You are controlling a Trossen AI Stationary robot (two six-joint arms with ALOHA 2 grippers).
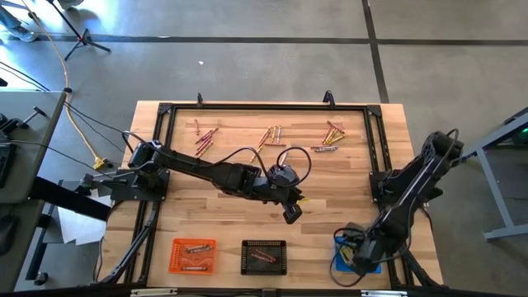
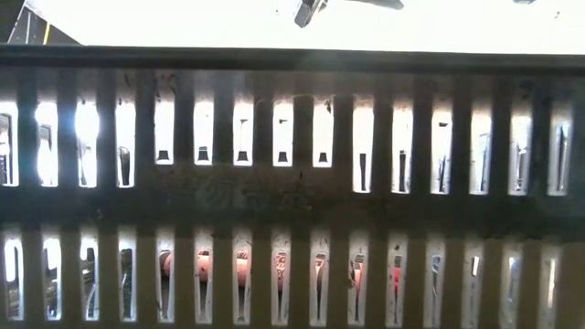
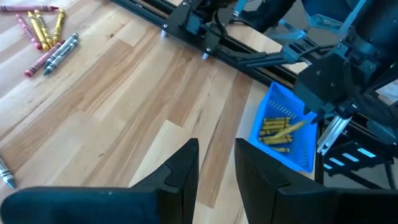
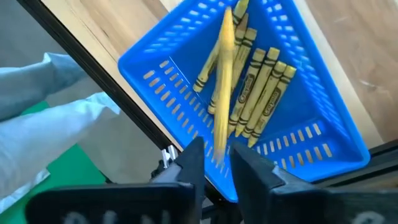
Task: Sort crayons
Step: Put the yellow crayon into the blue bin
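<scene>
While my right pincer (image 4: 216, 163) hung over the blue tray (image 4: 149, 65), parting around a yellow crayon (image 4: 224, 81) pointing lengthwise into it, my left pincer (image 3: 216, 163) waited unclenched, empty, above the tabletop (image 3: 124, 106).

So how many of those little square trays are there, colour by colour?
orange tray: 1
black tray: 1
blue tray: 1
Total: 3
</scene>
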